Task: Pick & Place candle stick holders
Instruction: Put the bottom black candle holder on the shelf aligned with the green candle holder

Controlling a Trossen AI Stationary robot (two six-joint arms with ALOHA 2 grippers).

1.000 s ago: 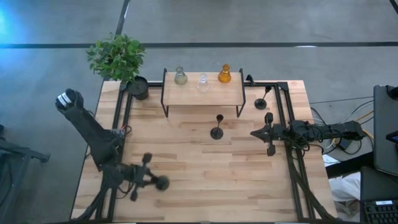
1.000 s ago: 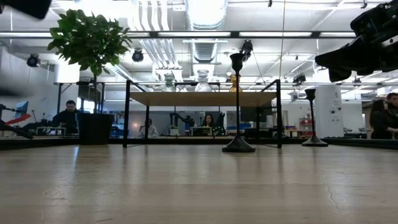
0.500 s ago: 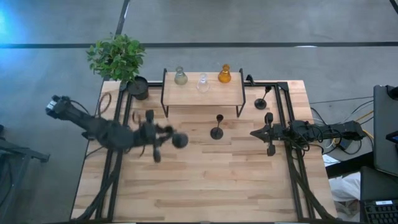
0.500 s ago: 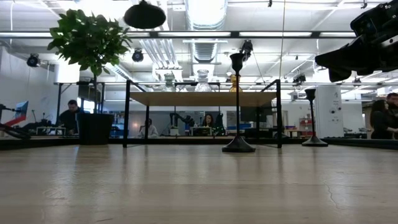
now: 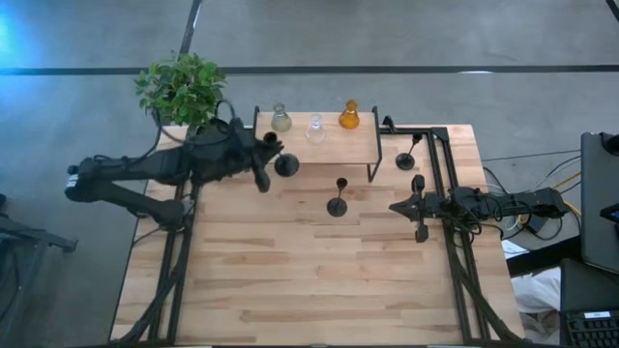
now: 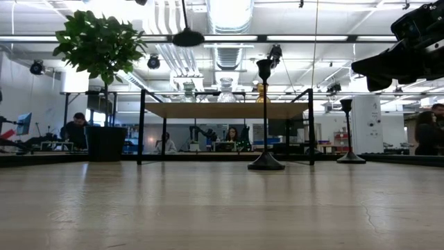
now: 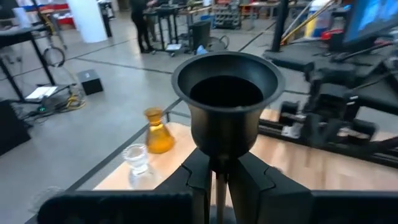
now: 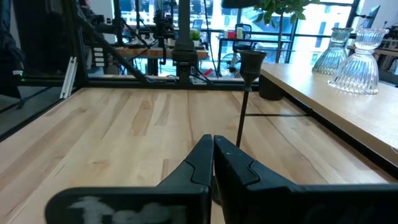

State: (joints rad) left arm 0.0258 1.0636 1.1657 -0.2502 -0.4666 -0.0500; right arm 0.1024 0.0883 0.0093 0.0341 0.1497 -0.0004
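From above, your left gripper [image 5: 263,158] is over the front-left edge of the small raised shelf [image 5: 319,150], carrying a slim black candle stick holder [image 5: 285,164] whose disc base juts out past the fingers. The olive-green glass holder [image 5: 280,119], the clear one [image 5: 315,129] and the amber one [image 5: 349,116] stand along the back of that shelf. A second black holder [image 5: 338,198] stands on the table [image 5: 309,280] in front of the shelf, and a third [image 5: 406,157] stands just off the shelf's right end. Your right gripper [image 5: 418,207] waits low at the right side of the table.

At table height, only the carried holder's disc [image 6: 188,37] hangs in view, well above the shelf top, left of the standing holder.

Through the left wrist camera, the fingers [image 7: 255,177] clamp the thin stem just below the cup [image 7: 225,99], with the amber and clear glass pieces beyond.

Through the right wrist camera, the fingers [image 8: 239,167] are pressed together and empty.

You look to be mid-carry, heading for a placement on the shelf. Next, bring the holder upright, base down over bare wood clear of the glass, then lower before letting go.
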